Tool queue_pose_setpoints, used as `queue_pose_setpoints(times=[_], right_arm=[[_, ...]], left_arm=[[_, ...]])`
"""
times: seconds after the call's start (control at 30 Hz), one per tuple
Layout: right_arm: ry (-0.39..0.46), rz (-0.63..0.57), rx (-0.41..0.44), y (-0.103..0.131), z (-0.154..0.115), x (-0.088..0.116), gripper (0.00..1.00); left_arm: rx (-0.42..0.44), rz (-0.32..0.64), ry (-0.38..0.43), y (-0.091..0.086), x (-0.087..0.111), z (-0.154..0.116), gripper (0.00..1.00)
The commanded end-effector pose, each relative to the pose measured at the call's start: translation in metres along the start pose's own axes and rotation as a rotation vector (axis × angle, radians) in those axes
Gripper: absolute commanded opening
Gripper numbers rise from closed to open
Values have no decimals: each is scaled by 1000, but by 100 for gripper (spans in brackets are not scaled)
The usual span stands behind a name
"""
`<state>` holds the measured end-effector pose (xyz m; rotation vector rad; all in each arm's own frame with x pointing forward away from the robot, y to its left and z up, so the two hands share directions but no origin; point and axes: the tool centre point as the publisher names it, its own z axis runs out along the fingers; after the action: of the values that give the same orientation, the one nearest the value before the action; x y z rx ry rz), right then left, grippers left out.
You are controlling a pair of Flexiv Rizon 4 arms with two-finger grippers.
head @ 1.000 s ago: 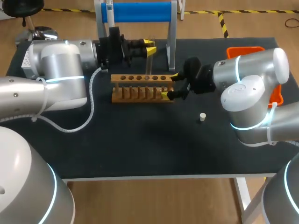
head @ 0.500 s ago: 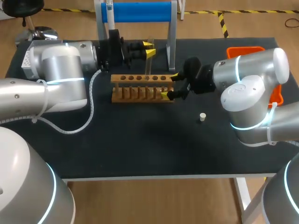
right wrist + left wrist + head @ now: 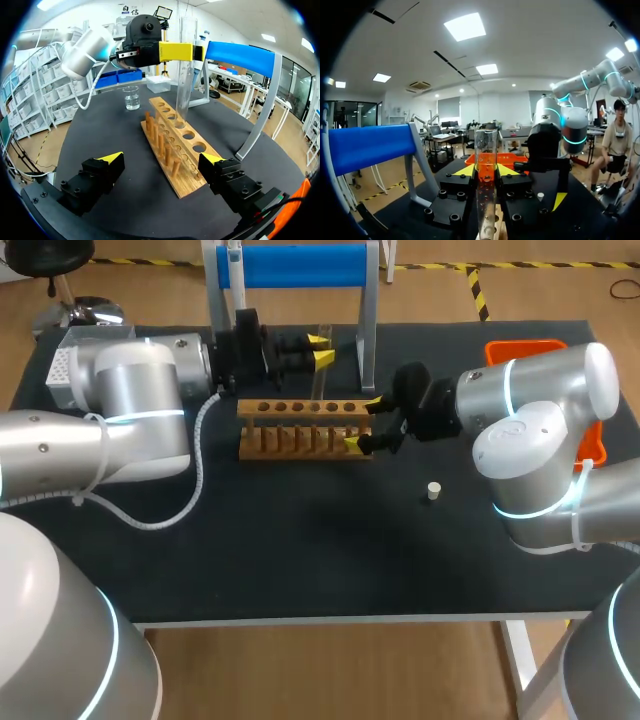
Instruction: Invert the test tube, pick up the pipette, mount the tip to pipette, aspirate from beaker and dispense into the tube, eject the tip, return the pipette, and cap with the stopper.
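The glass tube (image 3: pixel 485 145) looks light, slick and brittle. The left gripper (image 3: pixel 485 171) pinches it high on its wall, a sensible hold. The right gripper (image 3: pixel 162 161) is spread open astride the end of the rack (image 3: pixel 172 150), gripping nothing.

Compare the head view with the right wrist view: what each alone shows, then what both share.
Only the head view shows the small white stopper lying on the table beside the wooden rack. Only the right wrist view shows the glass beaker beyond the rack. Both show the rack and the upright test tube clamped in the left jaws.
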<state>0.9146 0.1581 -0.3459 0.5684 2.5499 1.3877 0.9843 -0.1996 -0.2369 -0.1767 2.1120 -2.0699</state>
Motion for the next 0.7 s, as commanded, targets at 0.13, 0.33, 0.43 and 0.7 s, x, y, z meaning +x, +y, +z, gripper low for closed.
queue_pose_setpoints(times=[0.13, 0.33, 0.43, 0.7], right_arm=[[2, 0, -2, -1, -1, 0, 100], [2, 0, -2, -1, -1, 0, 100], [2, 0, -2, -1, -1, 0, 100], [2, 0, -2, -1, -1, 0, 100]], left_arm=[[15, -12, -9, 8, -3, 1, 0], [29, -28, -21, 13, -4, -1, 0], [29, -31, -23, 15, -5, -2, 0], [32, -39, -29, 21, -6, -2, 0]])
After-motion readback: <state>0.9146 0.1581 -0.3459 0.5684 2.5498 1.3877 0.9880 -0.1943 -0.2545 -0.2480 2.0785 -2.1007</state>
